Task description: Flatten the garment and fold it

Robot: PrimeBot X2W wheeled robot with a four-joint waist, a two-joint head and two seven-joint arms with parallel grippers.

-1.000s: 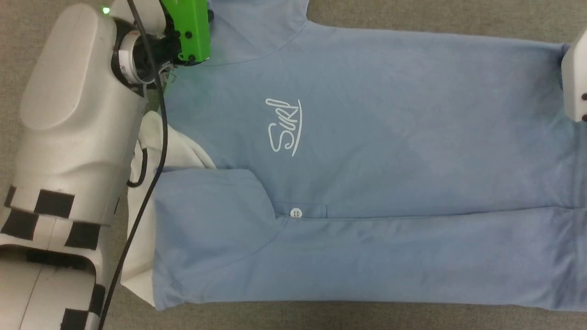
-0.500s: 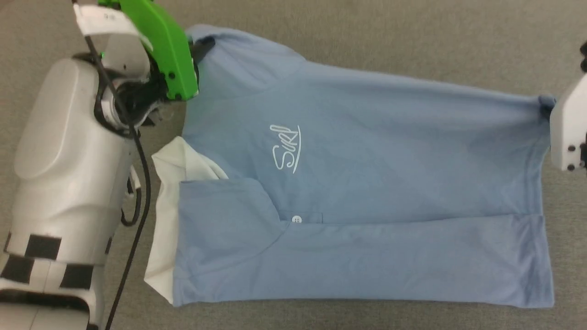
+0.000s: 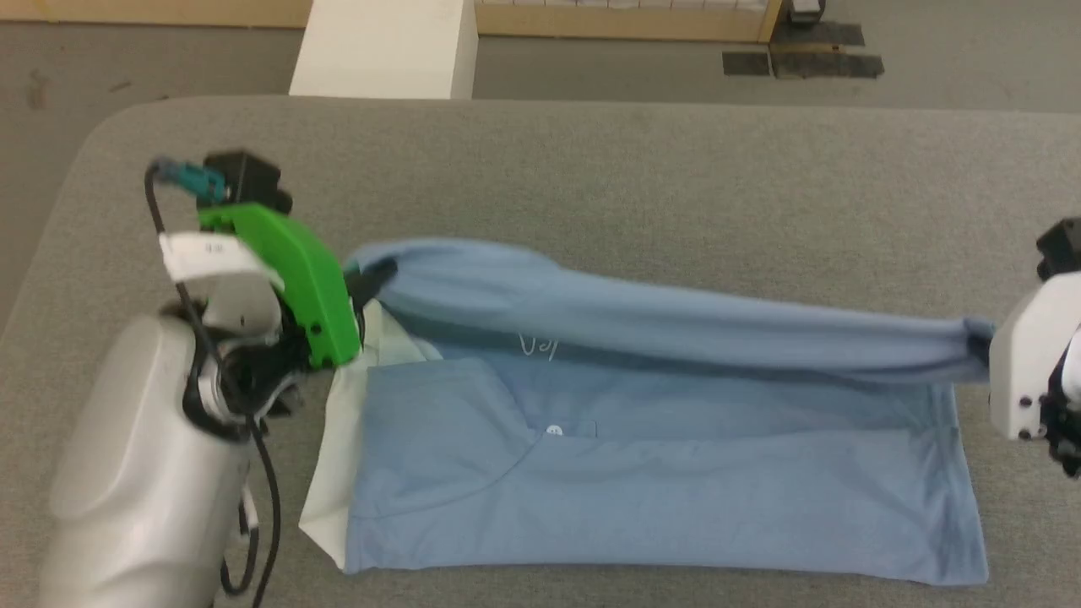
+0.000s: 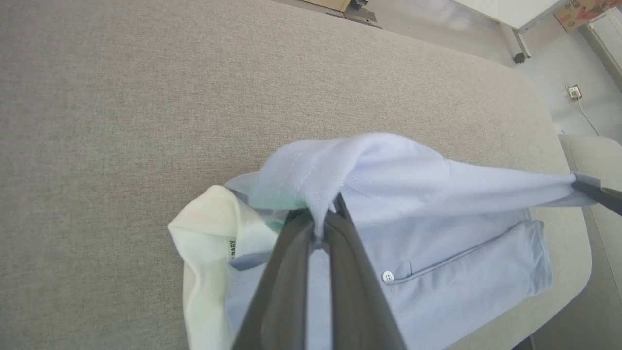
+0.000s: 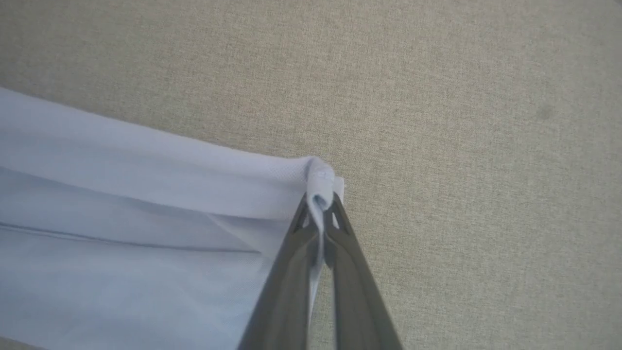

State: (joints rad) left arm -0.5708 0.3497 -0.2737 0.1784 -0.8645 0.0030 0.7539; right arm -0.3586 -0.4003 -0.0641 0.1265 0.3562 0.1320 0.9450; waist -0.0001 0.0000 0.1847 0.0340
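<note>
The garment (image 3: 659, 498) lies along the near edge of the grey table (image 3: 591, 169) with bare tabletop beyond it, its far edge raised taut between the left gripper (image 4: 323, 221) and the right gripper (image 5: 319, 206), each clamped on a corner, the light-blue fabric smooth, with the white collar (image 3: 334, 473) and button (image 3: 554, 431) showing.

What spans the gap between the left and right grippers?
A raised edge of the garment, stretched taut from the left gripper to the right gripper; head view.

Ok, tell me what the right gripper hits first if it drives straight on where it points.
Past the garment it pinches, the right gripper would likely meet the bare grey tabletop, though depth is unclear.
</note>
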